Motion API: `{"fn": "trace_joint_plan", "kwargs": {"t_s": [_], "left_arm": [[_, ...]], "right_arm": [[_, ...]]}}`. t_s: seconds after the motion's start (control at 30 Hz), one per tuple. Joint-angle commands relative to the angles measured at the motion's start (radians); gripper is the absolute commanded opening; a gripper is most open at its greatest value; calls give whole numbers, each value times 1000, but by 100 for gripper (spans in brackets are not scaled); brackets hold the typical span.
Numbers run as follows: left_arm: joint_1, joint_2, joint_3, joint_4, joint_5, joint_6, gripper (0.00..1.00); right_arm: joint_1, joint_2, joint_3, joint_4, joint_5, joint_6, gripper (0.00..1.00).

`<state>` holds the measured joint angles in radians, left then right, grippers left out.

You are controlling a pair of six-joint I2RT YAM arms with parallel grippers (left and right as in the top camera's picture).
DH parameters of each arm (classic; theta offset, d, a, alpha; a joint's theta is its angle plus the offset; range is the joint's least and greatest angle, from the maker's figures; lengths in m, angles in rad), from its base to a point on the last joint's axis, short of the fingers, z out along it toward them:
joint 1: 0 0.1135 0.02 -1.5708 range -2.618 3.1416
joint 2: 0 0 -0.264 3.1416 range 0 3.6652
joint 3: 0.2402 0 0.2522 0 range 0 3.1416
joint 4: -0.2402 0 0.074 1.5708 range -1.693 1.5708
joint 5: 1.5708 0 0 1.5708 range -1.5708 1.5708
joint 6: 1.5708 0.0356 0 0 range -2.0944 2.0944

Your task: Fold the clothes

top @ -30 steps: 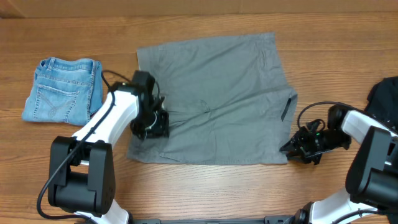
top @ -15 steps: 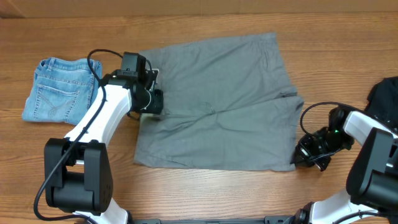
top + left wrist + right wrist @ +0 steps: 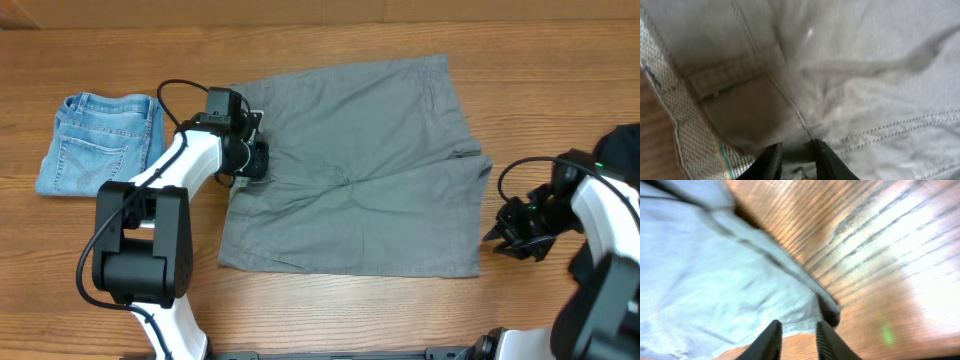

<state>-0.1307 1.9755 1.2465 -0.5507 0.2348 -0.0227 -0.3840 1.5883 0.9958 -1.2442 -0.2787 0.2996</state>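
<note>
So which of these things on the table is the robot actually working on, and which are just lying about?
Part of the job:
grey shorts, spread out
denim shorts, folded
black garment, at the edge

Just there:
wooden table

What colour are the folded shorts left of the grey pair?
Light-blue denim shorts; the overhead view shows them best.

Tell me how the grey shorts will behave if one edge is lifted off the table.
Likely floppy: the grey shorts lie flat with soft creases at the crotch, so a lifted edge should drape and drag the rest along. Probably light, as the cloth looks thin and wrinkles finely. The double-stitched seams look thicker and may resist folding slightly.
</note>
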Motion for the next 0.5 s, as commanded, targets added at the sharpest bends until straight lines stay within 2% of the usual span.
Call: {"fn": "trace_joint_plan", "kwargs": {"t_s": [0.0,0.13,0.2,0.23,0.3,0.47], "left_arm": [[-8,45,6,35,31,17,22],[-5,46,6,89,24,-9,7],[-3,46,6,114,24,-11,5],[-1,46,6,119,23,-11,5],[9,46,6,121,21,-34,13],[34,46,6,119,26,-45,15]], "right_arm": [[-4,-88,16,-38,11,16,38],[-3,-107,-44,-5,15,17,40],[-3,-105,-98,44,14,51,41],[-3,-105,-124,62,8,67,41],[-3,-105,-183,89,-23,68,38],[-2,-105,-265,160,-68,69,37]]}}
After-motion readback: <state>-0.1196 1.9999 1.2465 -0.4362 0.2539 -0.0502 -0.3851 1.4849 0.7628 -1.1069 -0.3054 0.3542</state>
